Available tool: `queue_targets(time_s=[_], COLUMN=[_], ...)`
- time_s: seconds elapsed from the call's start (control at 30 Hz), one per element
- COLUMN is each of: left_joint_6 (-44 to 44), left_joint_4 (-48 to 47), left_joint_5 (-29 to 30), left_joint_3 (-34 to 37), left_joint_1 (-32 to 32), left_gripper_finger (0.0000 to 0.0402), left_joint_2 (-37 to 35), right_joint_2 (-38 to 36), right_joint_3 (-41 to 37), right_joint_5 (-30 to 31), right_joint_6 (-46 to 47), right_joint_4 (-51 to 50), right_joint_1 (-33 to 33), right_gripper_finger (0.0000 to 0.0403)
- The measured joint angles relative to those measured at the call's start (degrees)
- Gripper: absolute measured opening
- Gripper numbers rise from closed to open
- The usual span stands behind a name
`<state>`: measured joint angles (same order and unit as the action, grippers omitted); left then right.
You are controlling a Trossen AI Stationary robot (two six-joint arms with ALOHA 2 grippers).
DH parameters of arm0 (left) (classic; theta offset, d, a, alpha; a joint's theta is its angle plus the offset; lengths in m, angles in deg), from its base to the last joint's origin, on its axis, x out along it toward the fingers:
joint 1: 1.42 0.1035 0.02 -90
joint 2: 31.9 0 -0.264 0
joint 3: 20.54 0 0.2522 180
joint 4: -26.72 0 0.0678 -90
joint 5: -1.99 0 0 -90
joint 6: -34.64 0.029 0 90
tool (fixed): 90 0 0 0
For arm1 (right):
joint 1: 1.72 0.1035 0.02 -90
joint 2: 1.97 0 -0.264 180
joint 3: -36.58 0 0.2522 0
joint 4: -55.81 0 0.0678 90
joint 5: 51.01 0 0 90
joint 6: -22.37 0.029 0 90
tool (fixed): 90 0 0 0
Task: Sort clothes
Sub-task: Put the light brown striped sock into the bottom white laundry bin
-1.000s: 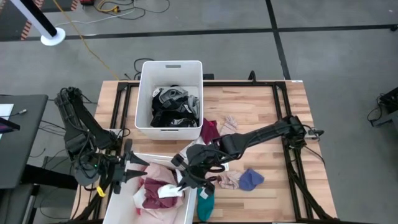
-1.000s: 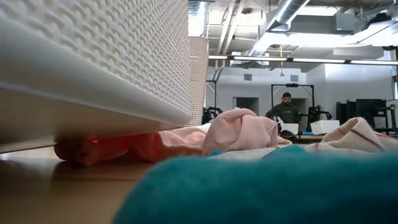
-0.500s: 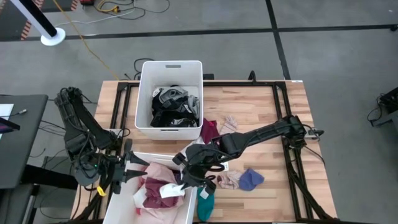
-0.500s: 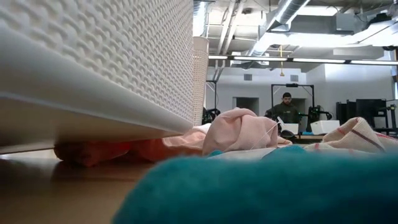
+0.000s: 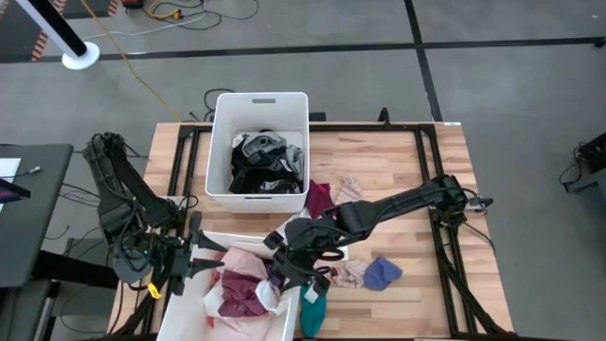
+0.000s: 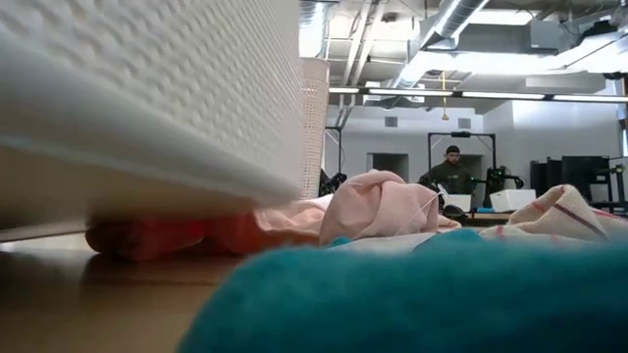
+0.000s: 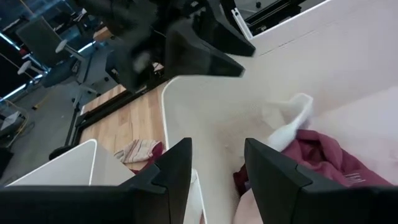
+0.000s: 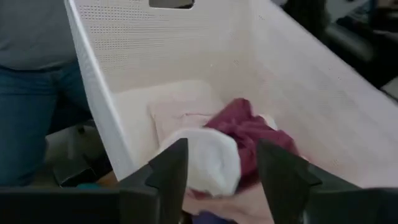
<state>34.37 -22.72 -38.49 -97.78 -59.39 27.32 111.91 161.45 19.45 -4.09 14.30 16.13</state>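
The right arm's tool (image 5: 281,275) hangs over the right rim of the near white rectangular plastic bin (image 5: 188,302) at the near left of the wooden bench (image 5: 417,180). Its fingers are spread and pinch nothing; in the right wrist view a white soft garment (image 8: 208,163) lies loose just beyond them, on top of a maroon fabric garment (image 8: 249,130) and pale pink cloth (image 8: 180,106) inside that bin. The left arm's tool (image 5: 194,258) waits at the bin's far left edge, its fingers (image 7: 171,174) apart with nothing between them.

A second white plastic bin (image 5: 258,102) stands at the far side of the bench, holding black, grey and white clothes (image 5: 265,163). More clothes lie on the bench right of the near bin: a teal piece (image 5: 311,311) at the near edge, a blue piece (image 5: 383,274), a striped pinkish piece (image 5: 349,275), and a dark maroon piece (image 5: 319,199) beside the far bin. In the low view a person (image 6: 451,175) stands far back in the room.
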Motion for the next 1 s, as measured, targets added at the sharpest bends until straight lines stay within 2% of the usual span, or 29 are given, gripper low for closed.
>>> queue_targets(time_s=[0.23,0.43,0.77,1.0], left_joint_6=[-0.04,-1.13,-1.74,-3.13], left_joint_4=[-0.02,-0.06,0.01,0.07], left_joint_5=[0.0,0.0,0.0,-0.02], left_joint_3=[0.0,0.0,0.0,0.0], left_joint_1=[0.0,0.0,0.0,1.3], left_gripper_finger=[0.0141,0.0141,0.0141,0.0141], left_joint_2=[0.02,0.02,0.02,0.02], right_joint_2=[-4.58,-8.39,-10.61,-10.57], right_joint_3=[0.04,0.05,0.06,0.04], right_joint_5=[0.77,2.16,2.35,4.78], right_joint_6=[-1.01,0.4,15.96,26.39], right_joint_4=[1.29,-4.34,-21.06,-30.23], right_joint_1=[0.98,2.25,5.23,8.7], right_gripper_finger=[0.0218,0.0215,0.0215,0.0214])
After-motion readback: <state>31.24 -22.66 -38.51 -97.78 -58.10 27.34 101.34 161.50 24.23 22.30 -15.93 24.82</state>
